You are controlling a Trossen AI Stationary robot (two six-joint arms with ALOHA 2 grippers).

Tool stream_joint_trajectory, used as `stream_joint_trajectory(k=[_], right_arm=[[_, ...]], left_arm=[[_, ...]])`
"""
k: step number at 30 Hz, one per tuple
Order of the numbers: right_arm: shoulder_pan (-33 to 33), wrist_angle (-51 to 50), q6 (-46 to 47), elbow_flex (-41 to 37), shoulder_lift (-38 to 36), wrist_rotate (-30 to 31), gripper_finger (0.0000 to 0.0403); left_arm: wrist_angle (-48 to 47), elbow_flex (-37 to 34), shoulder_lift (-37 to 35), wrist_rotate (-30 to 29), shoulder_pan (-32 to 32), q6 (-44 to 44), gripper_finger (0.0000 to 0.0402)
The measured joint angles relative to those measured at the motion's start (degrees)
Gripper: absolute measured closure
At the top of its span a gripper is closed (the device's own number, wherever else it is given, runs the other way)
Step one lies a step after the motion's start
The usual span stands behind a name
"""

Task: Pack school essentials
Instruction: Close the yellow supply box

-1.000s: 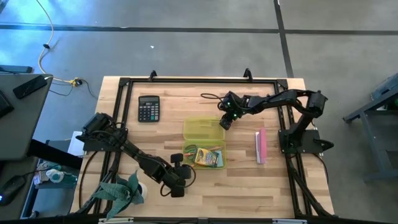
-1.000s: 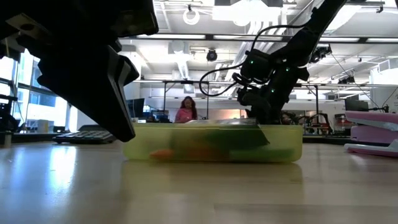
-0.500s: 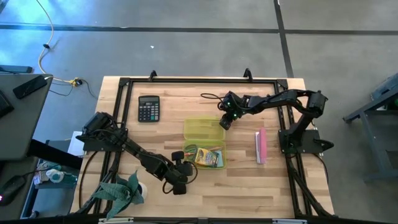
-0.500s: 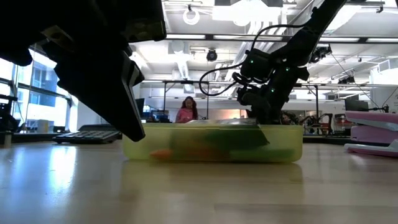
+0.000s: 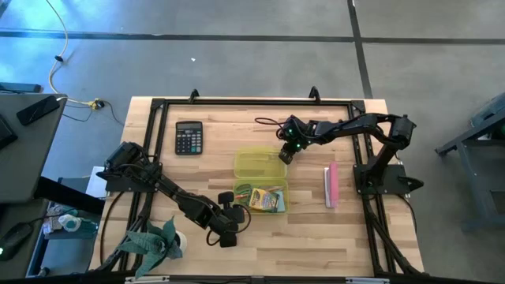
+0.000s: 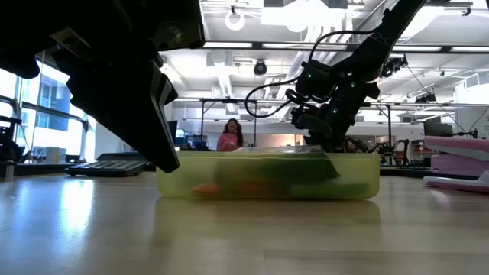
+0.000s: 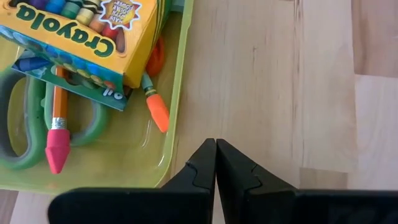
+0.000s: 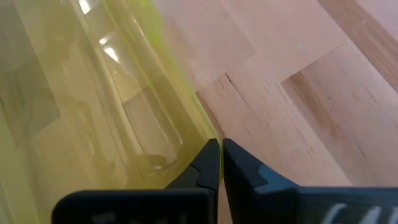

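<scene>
"Crayola" in black letters on the yellow-green crayon box (image 7: 74, 43) lying in the case; small print beside it too tiny to read. Calculator (image 5: 188, 137) keys unreadable.

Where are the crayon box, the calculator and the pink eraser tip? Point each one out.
crayon box (image 7: 81, 34): left wrist view, on its yellow printed face.
calculator (image 5: 188, 137): high view, on the middle of its keypad.
pink eraser tip (image 7: 55, 148): left wrist view, on the eraser at the pencil's end.
</scene>
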Motion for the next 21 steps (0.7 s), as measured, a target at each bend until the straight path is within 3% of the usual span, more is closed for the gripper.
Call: stream_joint_trajectory(k=[11, 21], right_arm=[[4.01, -0.92, -1.11, 0.02, -3.95, 6.90, 0.0399], [9.40, -3.28, -3.08, 0.04, -6.23, 17.69, 0.0399]], left_arm=[[1.23, 0.00, -0.02, 0.00, 0.00, 0.00, 0.0401], [1.13, 0.00, -0.04, 0.00, 0.00, 0.11, 0.0401]])
